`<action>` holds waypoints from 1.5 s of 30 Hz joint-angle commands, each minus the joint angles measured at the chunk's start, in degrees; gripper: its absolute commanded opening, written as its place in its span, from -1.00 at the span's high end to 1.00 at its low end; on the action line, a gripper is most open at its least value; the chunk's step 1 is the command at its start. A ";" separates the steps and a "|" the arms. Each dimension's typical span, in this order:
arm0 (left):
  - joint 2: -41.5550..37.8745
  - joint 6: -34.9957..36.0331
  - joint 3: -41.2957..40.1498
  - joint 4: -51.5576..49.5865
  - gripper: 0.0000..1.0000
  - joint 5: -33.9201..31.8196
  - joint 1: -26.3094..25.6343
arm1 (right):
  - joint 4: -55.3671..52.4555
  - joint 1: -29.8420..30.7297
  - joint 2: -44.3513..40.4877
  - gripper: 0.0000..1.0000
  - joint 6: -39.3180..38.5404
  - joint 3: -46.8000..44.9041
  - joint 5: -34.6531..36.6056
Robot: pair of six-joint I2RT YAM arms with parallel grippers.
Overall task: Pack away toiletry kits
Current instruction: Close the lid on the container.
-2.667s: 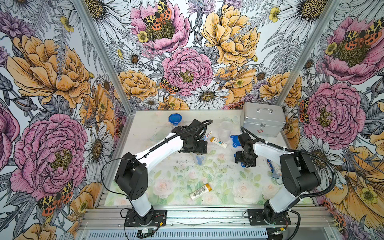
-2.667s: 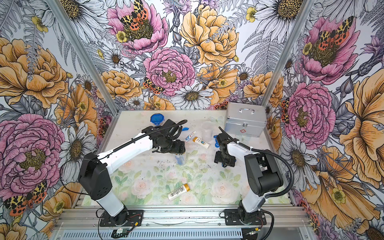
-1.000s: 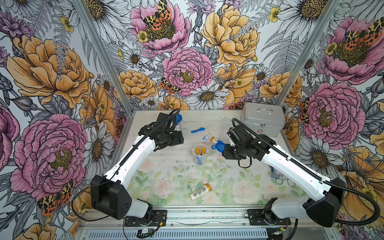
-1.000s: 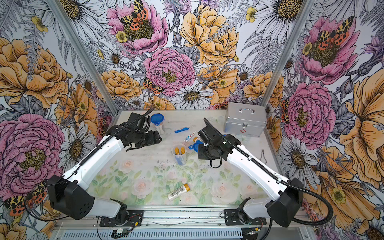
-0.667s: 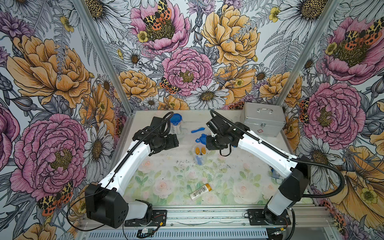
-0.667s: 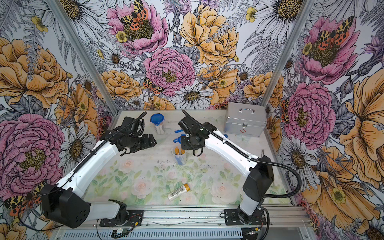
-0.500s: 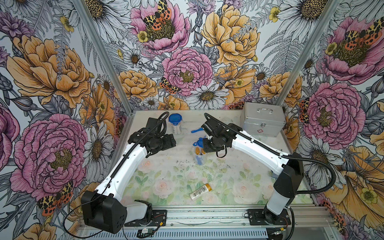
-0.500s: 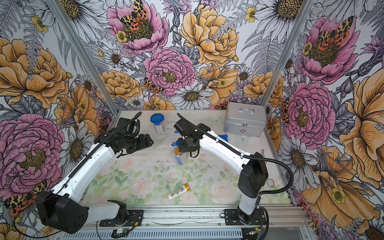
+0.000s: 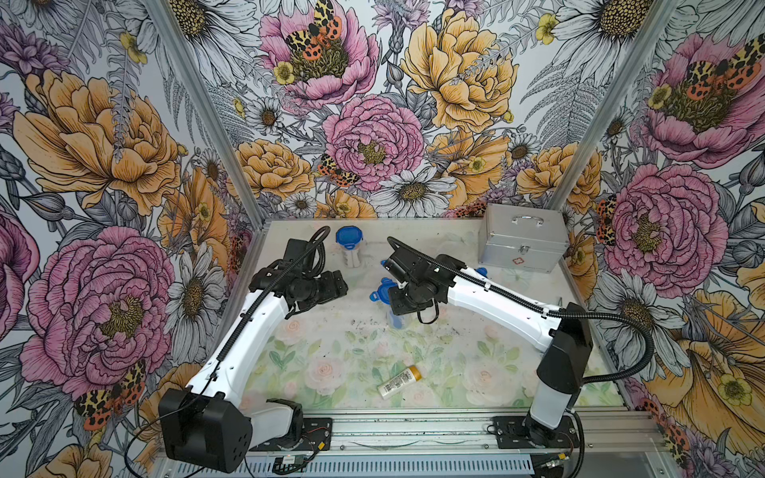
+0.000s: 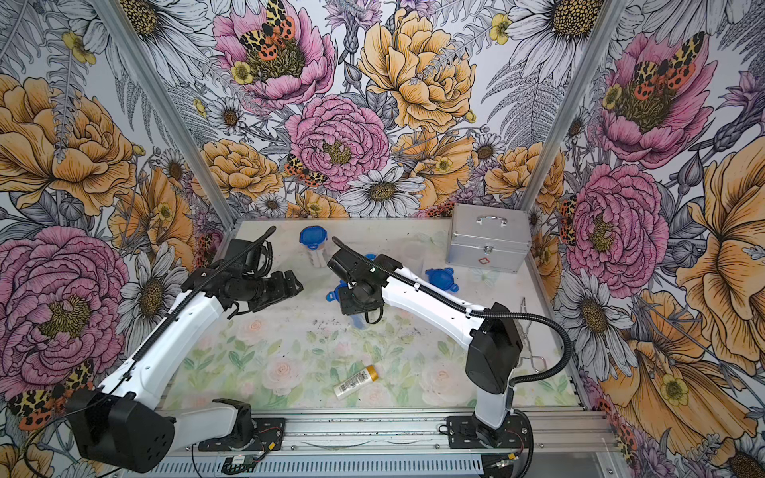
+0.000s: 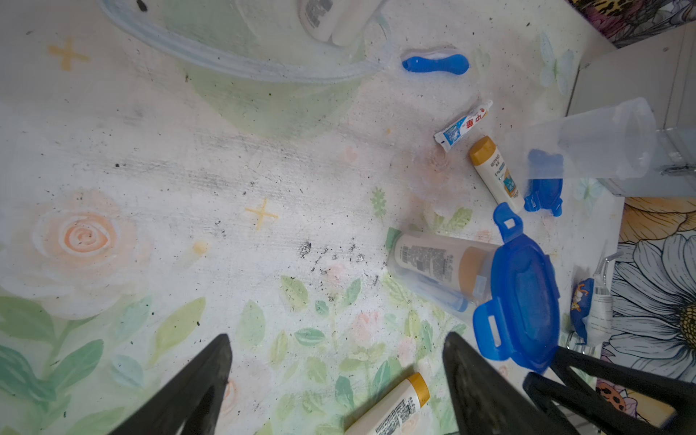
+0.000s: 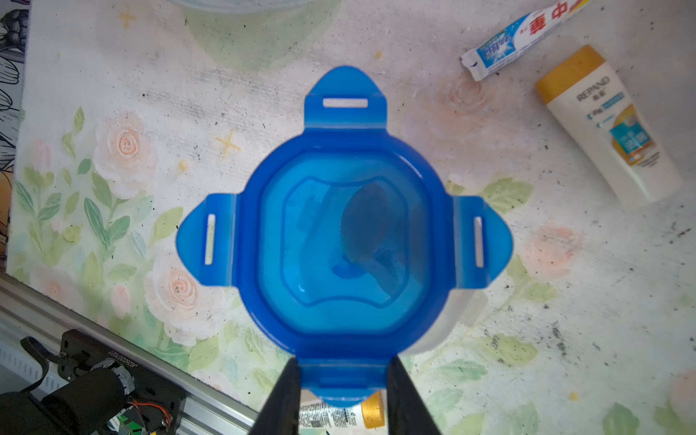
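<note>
blue lid [image 12: 344,233] — one tab pinched between the right jaws.

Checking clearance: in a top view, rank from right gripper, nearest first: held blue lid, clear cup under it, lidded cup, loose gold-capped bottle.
1. blue lid: in the jaws.
2. clear cup: directly under the lid.
3. lidded cup: back, left arm's side.
4. gold-capped bottle: front edge.
</note>
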 commanded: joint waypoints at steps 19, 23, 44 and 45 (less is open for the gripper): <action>9.37 -3.93 2.81 8.05 -0.53 5.32 -12.63 | -0.66 1.80 -1.63 0.53 2.87 -1.61 3.34; 9.85 -3.91 2.74 8.35 -0.51 5.24 -12.36 | -0.71 1.78 -1.90 0.39 3.08 -1.74 3.07; 12.01 -2.42 4.88 8.72 -0.42 5.84 -11.67 | -0.59 -1.19 -9.80 -0.02 6.08 -5.04 3.85; 12.01 -2.42 4.97 8.61 -0.40 5.90 -11.69 | -0.57 -2.48 -10.85 -0.03 5.94 -5.43 3.72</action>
